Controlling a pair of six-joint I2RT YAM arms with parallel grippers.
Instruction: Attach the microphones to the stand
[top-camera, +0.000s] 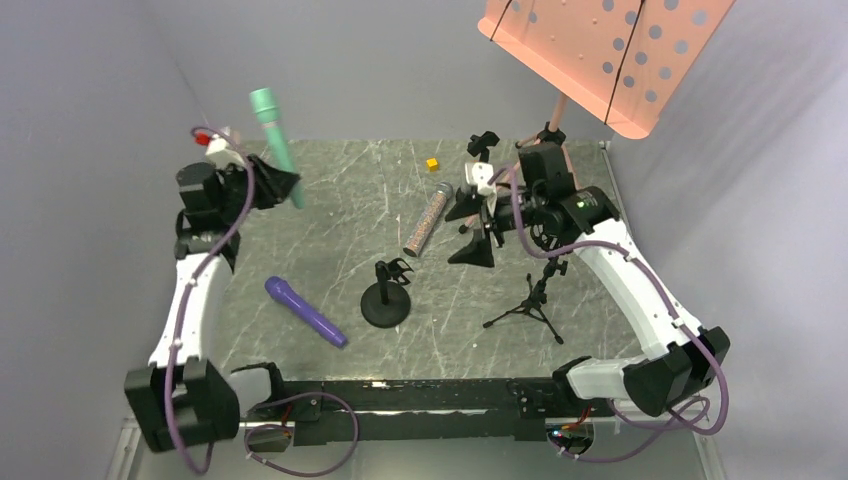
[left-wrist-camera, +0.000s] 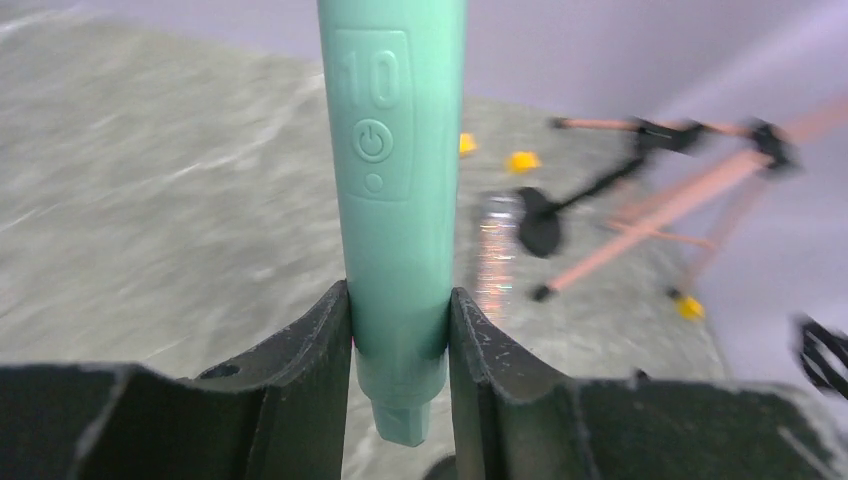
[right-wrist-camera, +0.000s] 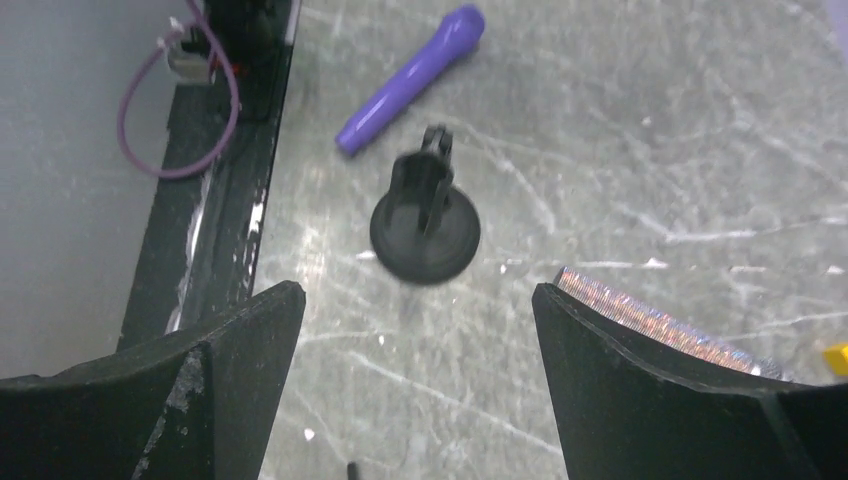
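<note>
My left gripper (top-camera: 283, 186) is shut on the lower end of the teal-green microphone (top-camera: 275, 140) and holds it upright above the table's left rear; the left wrist view shows both fingers pressed on the microphone's handle (left-wrist-camera: 400, 200). The purple microphone (top-camera: 305, 312) lies flat at the front left. The glittery microphone (top-camera: 427, 220) lies flat in the middle. A black round-base stand (top-camera: 386, 297) with an empty clip stands in front of it. My right gripper (top-camera: 465, 230) is open and empty, above the table right of the glittery microphone (right-wrist-camera: 660, 325), with the stand (right-wrist-camera: 425, 225) beyond it.
A small black tripod stand (top-camera: 530, 300) stands at the front right under my right arm. A pink music stand (top-camera: 610, 50) rises at the back right, its legs on the table. A yellow cube (top-camera: 432, 164) lies at the back. Grey walls close in on three sides.
</note>
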